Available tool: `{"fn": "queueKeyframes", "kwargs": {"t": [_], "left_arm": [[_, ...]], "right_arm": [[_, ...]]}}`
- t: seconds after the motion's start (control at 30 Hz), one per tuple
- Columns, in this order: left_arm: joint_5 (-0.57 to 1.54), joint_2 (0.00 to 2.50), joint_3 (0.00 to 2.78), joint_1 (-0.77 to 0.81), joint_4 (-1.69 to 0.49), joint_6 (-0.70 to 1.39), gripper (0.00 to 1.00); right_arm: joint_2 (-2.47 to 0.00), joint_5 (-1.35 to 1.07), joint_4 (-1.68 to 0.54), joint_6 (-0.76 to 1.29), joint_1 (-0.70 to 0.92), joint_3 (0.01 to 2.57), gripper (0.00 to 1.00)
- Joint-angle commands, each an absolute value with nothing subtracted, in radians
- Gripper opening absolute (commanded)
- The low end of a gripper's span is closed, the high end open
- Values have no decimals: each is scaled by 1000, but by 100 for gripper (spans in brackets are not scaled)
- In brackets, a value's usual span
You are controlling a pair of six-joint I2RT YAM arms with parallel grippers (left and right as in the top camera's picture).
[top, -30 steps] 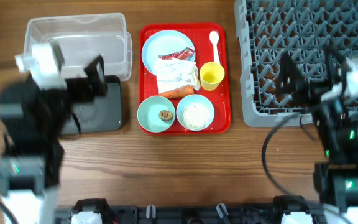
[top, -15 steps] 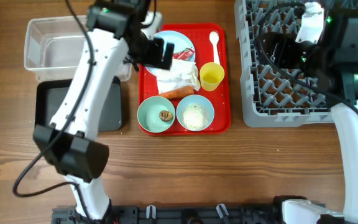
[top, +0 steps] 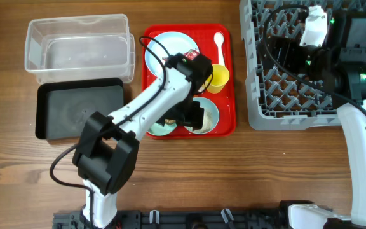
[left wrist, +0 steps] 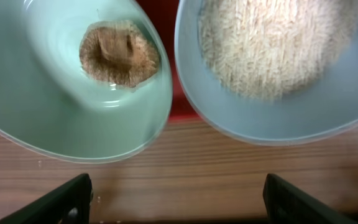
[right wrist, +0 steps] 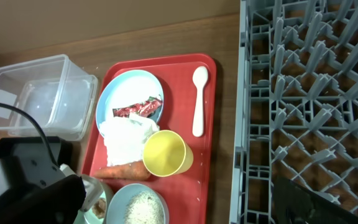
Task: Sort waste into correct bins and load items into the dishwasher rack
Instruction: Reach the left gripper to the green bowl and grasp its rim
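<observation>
Nothing is sorted yet: clear tub [top: 78, 41] and black tray [top: 75, 111] by the left edge and the far-right corner's rack [top: 278, 95] look empty, the left gripper [left wrist: 179, 196] gapes empty over the mint bowl [left wrist: 55, 118], and the right gripper is open and empty over the rack.

Clear tub [top: 75, 52] and black tray [top: 75, 114] lie near the tabletop's [top: 234, 172] far-left corner, the grey rack [top: 278, 95] at the far-right. Between them: plate [right wrist: 120, 93] bearing wrapper [right wrist: 137, 110] and napkins [right wrist: 124, 140], spoon [top: 219, 43], upright cup [right wrist: 166, 154], carrot [right wrist: 118, 171], mint bowl [left wrist: 55, 118] with lump [left wrist: 118, 53], blue bowl [left wrist: 278, 127] of rice [left wrist: 272, 43].

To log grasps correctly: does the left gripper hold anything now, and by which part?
Nothing. The left gripper is open and empty, above the mint green bowl and the pale blue bowl.
</observation>
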State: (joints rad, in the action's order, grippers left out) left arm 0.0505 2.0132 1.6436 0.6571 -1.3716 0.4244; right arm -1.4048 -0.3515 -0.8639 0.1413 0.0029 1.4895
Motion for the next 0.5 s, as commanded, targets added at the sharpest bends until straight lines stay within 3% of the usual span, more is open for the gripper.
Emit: {"fn": "queueKeyframes", "kwargs": {"t": [0.0,0.17,0.27,0.37,0.47], "left_arm": [[-51,1907,1550,682,-1262,462,84],[-103,1805,1356,640,-1195,498,84],[-54,1801,1306,628,-1120,397,72],[-13,1801,1274,628,-1095,369,46],[-12,1801,1235,625,-1055,366,39]], "right_arm": [[-1412,-367,-874,126,2,1499,100],[-1412,-367,-877,128,2,1499,97],[-1412,-367,-876,131,2,1499,95],[-1412,-367,-882,131,2,1499,94],[-1412,-367,-882,131,2,1499,94]]}}
